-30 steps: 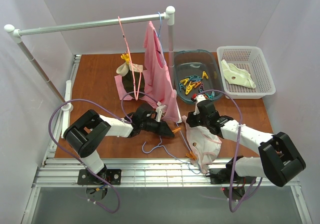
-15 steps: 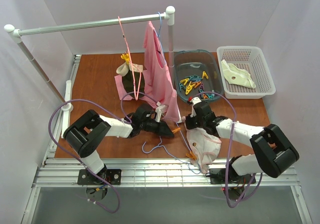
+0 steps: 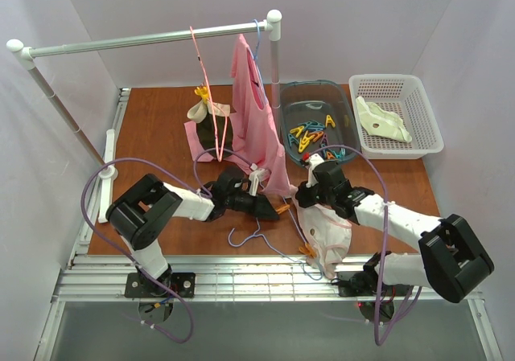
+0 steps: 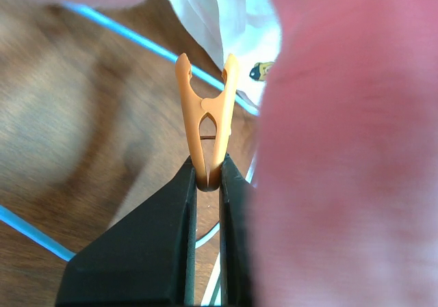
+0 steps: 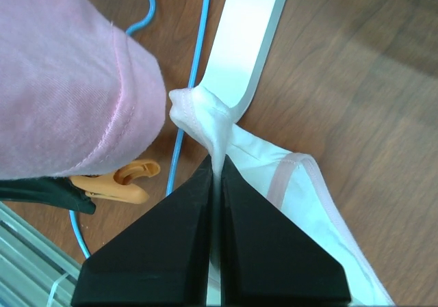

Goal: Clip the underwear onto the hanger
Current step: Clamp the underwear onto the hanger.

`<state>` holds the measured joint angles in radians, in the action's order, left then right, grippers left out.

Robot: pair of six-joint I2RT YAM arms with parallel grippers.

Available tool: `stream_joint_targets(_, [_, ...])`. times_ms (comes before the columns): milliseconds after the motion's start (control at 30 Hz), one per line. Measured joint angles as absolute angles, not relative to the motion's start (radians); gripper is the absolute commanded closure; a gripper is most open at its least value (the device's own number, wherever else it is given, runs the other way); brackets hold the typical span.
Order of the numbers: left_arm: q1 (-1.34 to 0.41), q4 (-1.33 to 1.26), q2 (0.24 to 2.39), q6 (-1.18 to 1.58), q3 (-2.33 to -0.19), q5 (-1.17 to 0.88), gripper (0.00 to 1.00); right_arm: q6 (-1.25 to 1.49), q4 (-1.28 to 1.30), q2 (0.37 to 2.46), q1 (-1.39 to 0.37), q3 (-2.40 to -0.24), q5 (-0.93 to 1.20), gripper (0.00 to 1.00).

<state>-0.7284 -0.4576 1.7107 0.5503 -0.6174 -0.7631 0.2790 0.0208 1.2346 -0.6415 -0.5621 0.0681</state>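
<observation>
The underwear [image 3: 328,231], pale with pink edging, lies bunched on the table in front of the right arm. My right gripper [image 3: 306,195] is shut on a pinched-up corner of it; the wrist view shows the fabric [image 5: 205,126] squeezed between the black jaws of this gripper [image 5: 215,176]. The hanger [image 3: 259,236], thin light-blue wire, lies flat on the table, and its wire [image 5: 195,68] runs beside the held corner. My left gripper [image 3: 272,209] is shut on the tail of an orange clothespin [image 4: 207,112], which points toward the underwear [image 4: 226,13].
A pink garment [image 3: 253,128] hangs from the rack rail [image 3: 153,39] and blurs over the right of the left wrist view. A pink hanger [image 3: 201,71] carries dark underwear. A blue tub [image 3: 291,97] holds clothespins. A white basket [image 3: 426,148] holds a cream garment. A second orange clip [image 3: 308,251] lies near the front edge.
My right gripper has closed on the underwear's corner and shifted slightly left. The left gripper and its clothespin have barely moved.
</observation>
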Motion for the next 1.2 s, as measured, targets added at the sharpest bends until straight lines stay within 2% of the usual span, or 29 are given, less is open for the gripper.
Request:
stream_joint_targets(800, [-0.721,-0.496,1.781,0.576,-0.612,-0.781,1.0,0.274,0.071,1.318,-0.709,-0.621,0.111,0.99])
stream_joint_targets(1200, [-0.719,-0.546,1.794,0.554,-0.612,-0.797,1.0,0.268,0.195,1.303,-0.709,-0.688,0.039,0.99])
